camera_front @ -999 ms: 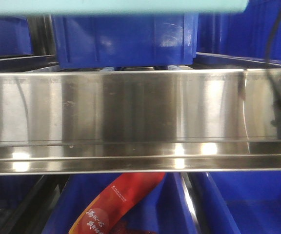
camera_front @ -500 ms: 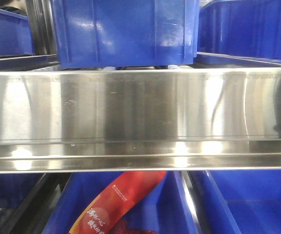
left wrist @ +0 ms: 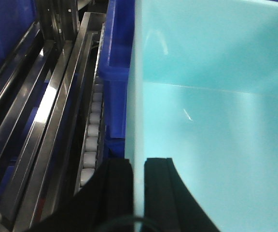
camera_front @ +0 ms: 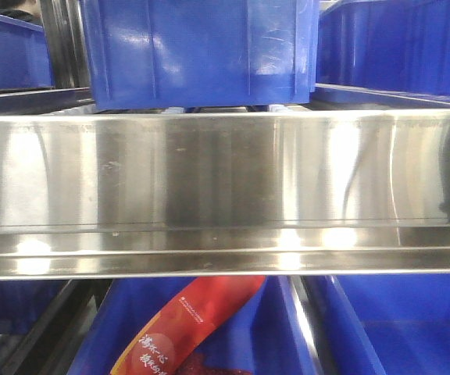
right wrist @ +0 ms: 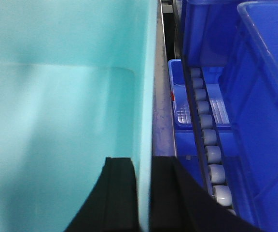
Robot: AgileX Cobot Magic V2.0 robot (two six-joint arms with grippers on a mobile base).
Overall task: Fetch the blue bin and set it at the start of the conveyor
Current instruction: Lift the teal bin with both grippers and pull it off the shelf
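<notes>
Firmly pinched onto blue bin [left wrist: 211, 121] walls: left end effector [left wrist: 139, 169], right end effector [right wrist: 142, 169]; crates [right wrist: 264, 96], rollers [right wrist: 210, 155] alongside.

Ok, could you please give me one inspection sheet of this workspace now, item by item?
surface: a stainless-steel shelf fills the front view; the conveyor start is not in view.
job's things: the blue bin is held by a side wall in each wrist view, next to the roller tracks.
clutter: a red packet lies in the lower crate.
grippers: the left gripper and the right gripper are each shut on a bin wall, with one finger inside and one outside.
cables: nothing seen for certain.
surroundings: dark blue crates sit above and below the shelf.
</notes>
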